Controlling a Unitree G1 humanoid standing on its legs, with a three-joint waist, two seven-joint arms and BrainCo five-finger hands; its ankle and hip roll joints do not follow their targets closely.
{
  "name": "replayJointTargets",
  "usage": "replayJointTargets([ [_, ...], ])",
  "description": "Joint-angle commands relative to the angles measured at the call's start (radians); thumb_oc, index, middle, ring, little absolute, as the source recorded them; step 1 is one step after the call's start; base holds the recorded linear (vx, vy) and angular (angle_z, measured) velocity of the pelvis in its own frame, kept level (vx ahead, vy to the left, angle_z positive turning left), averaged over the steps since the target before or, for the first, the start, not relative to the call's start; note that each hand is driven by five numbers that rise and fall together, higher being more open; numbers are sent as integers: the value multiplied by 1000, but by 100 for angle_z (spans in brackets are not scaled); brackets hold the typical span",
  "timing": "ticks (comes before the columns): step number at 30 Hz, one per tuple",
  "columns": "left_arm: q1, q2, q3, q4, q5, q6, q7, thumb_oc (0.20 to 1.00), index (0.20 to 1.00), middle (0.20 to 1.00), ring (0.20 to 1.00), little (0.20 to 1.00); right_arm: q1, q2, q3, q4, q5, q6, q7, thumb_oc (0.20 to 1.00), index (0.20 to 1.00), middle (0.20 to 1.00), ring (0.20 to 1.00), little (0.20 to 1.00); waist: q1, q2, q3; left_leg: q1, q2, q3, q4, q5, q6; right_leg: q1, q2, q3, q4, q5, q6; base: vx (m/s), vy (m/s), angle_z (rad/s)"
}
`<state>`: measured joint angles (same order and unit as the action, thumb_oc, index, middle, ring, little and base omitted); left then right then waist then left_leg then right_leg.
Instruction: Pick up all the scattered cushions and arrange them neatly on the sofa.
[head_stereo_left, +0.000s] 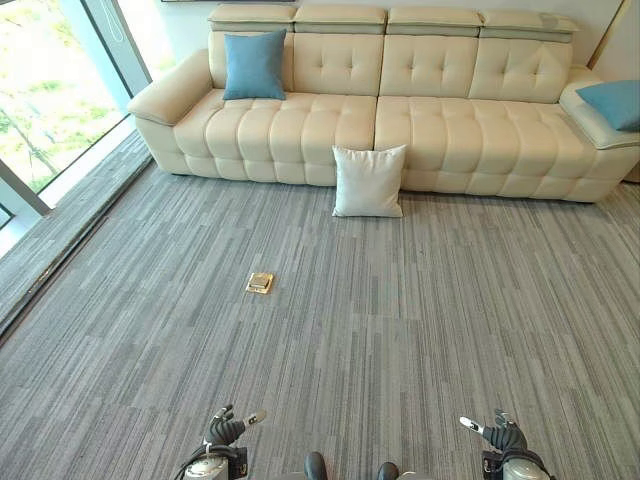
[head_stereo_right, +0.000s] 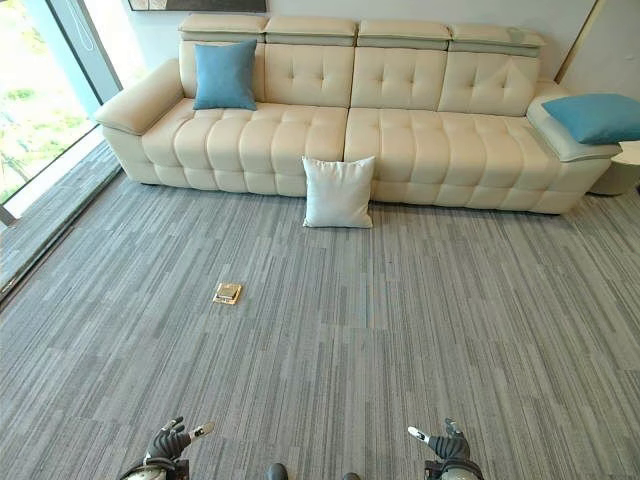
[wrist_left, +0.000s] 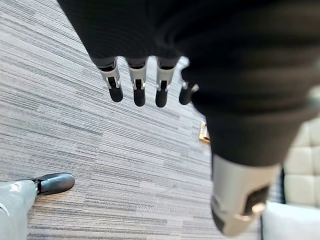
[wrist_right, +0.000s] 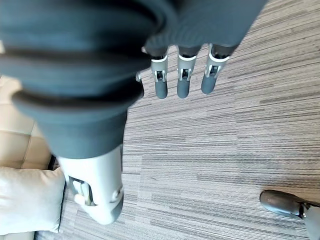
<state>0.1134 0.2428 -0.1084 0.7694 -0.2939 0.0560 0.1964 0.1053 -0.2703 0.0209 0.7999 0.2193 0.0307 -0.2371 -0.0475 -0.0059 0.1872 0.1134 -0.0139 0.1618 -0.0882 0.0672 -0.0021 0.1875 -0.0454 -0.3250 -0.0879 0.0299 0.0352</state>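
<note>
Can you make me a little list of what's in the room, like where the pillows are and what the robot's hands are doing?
sofa: cream sofa along the far wall
white cushion: white cushion standing on the carpet, leaning against the sofa's front
blue cushion one: blue cushion on the seat near the sofa's left end, upright against the backrest
blue cushion two: second blue cushion lying on the right armrest
floor: grey striped carpet with a small brass floor plate
left hand: left hand low, holding nothing, fingers relaxed
right hand: right hand low, holding nothing, fingers relaxed
</note>
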Motion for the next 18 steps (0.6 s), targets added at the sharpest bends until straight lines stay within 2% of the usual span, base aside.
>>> replayJointTargets([
  [1, -33, -7, 1, 41, 44, -12, 19, 1000, 1000, 1000, 1000, 1000, -33, -32, -16, 13, 33, -21, -12, 1000, 1000, 1000, 1000, 1000, -2, -1, -3, 53, 34, 48, 1, -105, -64, 3, -12, 11, 1, -109, 62, 3, 9, -12],
  [18, -40, -9, -14, 57, 40, 0, -4, 1000, 1000, 1000, 1000, 1000, -29, -24, -12, 30, 56, -14, -3, 1000, 1000, 1000, 1000, 1000, -20, 9, -13, 89, 35, 72, 1, -124, -50, 9, -3, 72, 1, -114, 62, 3, 0, -11],
])
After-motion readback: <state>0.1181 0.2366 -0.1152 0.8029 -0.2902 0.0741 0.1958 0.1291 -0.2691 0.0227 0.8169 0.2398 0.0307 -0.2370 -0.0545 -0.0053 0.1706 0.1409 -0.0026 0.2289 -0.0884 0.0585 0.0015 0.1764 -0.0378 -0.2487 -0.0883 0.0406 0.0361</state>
